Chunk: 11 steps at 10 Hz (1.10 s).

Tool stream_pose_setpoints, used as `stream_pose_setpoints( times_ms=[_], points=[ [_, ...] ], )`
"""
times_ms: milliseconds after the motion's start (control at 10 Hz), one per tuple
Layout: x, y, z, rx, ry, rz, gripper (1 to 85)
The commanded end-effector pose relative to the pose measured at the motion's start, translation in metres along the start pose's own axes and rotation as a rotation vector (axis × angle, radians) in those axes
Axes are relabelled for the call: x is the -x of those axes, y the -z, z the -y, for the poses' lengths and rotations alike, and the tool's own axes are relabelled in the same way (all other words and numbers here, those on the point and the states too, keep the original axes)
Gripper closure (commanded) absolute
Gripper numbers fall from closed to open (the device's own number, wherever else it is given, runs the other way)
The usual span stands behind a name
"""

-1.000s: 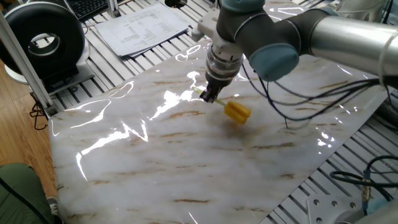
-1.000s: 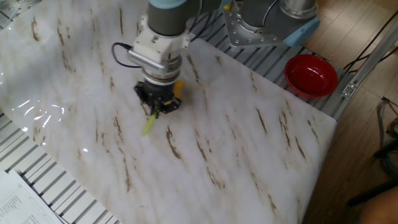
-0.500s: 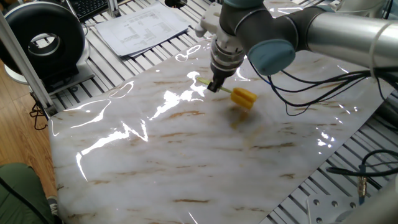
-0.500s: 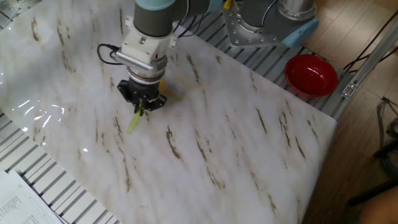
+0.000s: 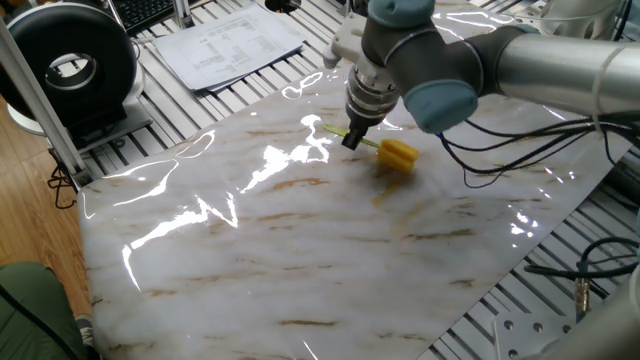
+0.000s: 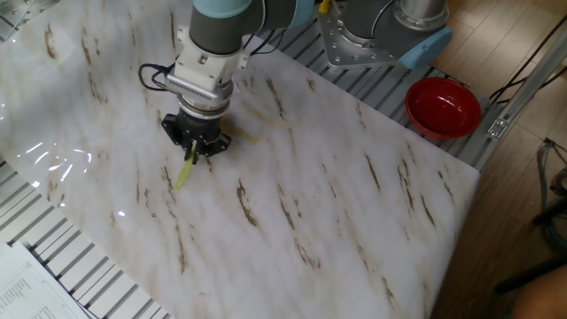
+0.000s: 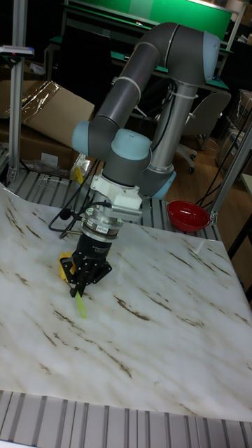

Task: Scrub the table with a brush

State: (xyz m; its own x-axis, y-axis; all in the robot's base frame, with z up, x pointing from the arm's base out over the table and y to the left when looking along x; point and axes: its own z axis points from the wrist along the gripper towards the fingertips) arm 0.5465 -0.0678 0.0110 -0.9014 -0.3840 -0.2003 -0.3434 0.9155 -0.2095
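Observation:
The brush lies nearly flat on the white marble-look table (image 5: pixel 300 260), its yellow bristle head (image 5: pixel 398 156) on the slab and its pale yellow-green handle (image 6: pixel 184 172) sticking out past the fingers. My gripper (image 5: pixel 352 138) is shut on the handle near its middle. In the other fixed view my gripper (image 6: pixel 193 149) hides the bristle head. From the tall fixed view the gripper (image 7: pixel 85 274) points down at the table (image 7: pixel 161 329), with the handle tip (image 7: pixel 81 306) below it and a bit of yellow head (image 7: pixel 65 269) to its left.
A red bowl (image 6: pixel 443 106) sits on the grey slatted frame beyond the slab's edge. Printed papers (image 5: pixel 235 42) and a black round device (image 5: pixel 68 66) lie past the far corner. Black cables (image 5: pixel 500 150) trail over the slab near the arm.
My gripper has slid the brush across the slab, to the right and farther away in one fixed view, leftward in the other. It has stayed shut on the handle throughout.

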Motion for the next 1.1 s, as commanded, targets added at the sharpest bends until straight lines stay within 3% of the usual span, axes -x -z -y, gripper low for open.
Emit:
stream_pose_setpoints(
  times_ms=[0, 300, 600, 1000],
  points=[
    [-0.001, -0.002, -0.015, 0.065, -0.057, 0.015, 84.7],
    [0.001, -0.001, -0.035, 0.135, -0.117, 0.012, 84.7],
    [0.002, 0.002, -0.047, 0.174, -0.153, 0.009, 84.7],
    [0.01, 0.009, -0.062, 0.185, -0.195, 0.006, 84.7]
  ],
)
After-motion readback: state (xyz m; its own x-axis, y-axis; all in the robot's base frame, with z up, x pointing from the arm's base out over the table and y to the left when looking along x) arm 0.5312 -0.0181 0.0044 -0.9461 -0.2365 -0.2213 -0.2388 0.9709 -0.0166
